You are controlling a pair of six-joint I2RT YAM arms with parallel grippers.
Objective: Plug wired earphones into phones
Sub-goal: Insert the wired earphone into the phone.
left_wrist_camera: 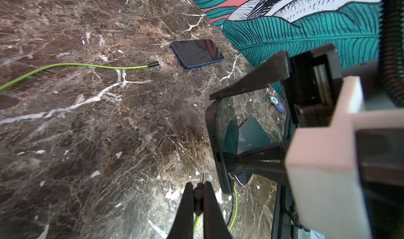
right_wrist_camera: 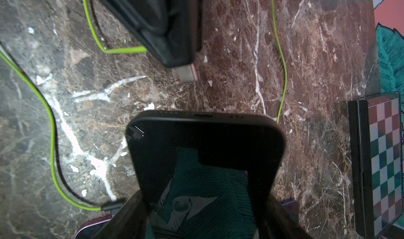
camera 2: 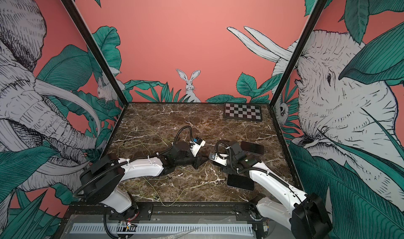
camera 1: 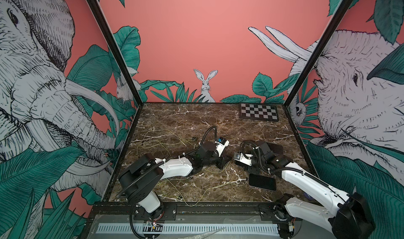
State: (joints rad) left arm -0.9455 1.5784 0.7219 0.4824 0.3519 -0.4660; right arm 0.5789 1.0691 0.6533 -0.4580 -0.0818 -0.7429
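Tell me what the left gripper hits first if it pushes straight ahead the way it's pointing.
Probably the phone held in the right gripper: the plug pinched in the left gripper aims at its bottom edge, near the port, though exact alignment is hard to judge.

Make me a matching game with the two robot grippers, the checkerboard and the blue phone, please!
Things:
1. left gripper
2. right gripper
3. checkerboard plate
4. blue phone

States:
A. lies flat on the table
B. holds a black phone
C. sits in the far right corner
D. is shut on an earphone plug

Pairs: 1-D, 2-B, 3-C, 4-A.
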